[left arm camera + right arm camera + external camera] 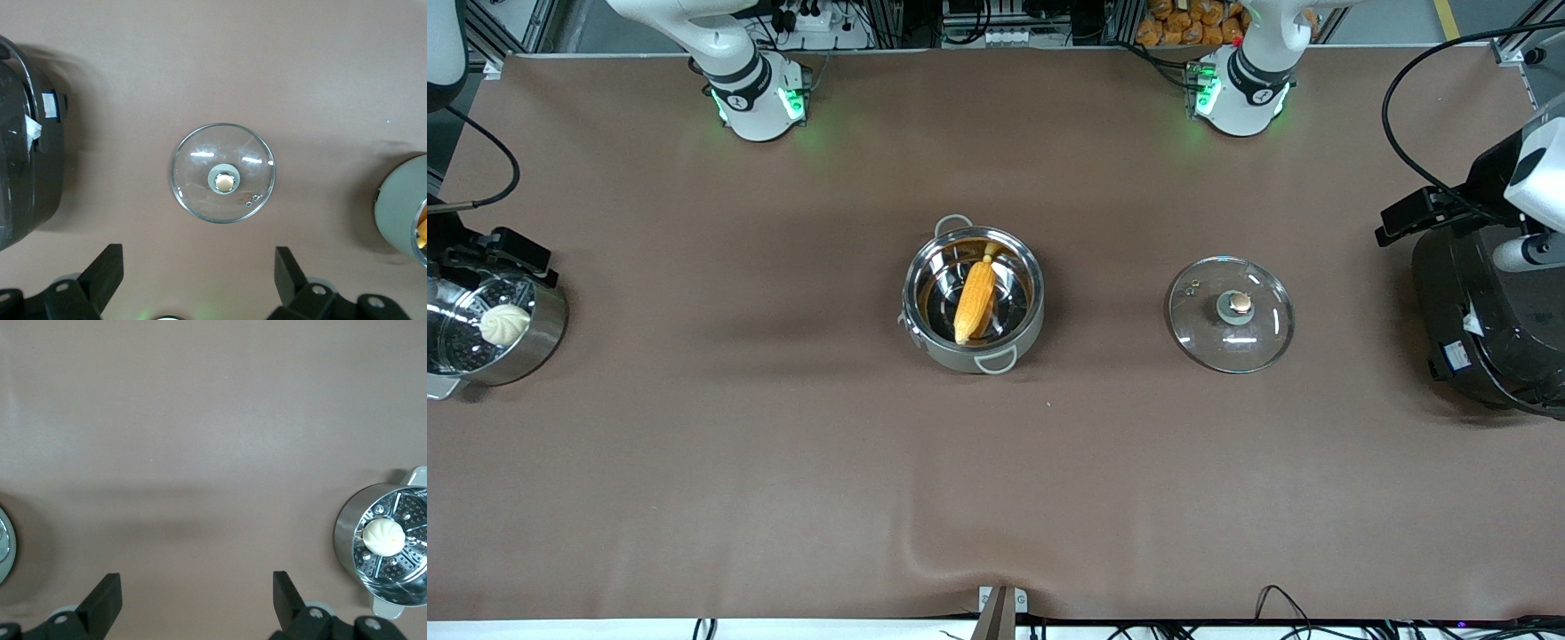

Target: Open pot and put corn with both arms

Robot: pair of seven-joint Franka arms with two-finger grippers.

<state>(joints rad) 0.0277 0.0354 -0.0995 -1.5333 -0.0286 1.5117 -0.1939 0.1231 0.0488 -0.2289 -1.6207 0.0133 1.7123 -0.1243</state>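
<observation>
The steel pot (951,357) stands open at the table's middle with the yellow-orange corn (975,300) lying inside it. Its glass lid (1232,336) lies flat on the table beside it, toward the left arm's end. My left gripper (199,260) is open and empty, high over the table by the lid (200,190); the pot's wall (399,210) shows at that view's edge. My right gripper (197,583) is open and empty, high over bare table between the pot (3,543) and the steamer. Both grippers show in the front view.
A steel steamer pot (547,333) with a white bun (505,324) stands at the right arm's end and also shows in the right wrist view (347,533). A large black cooker (1485,320) stands at the left arm's end and also shows in the left wrist view (27,167).
</observation>
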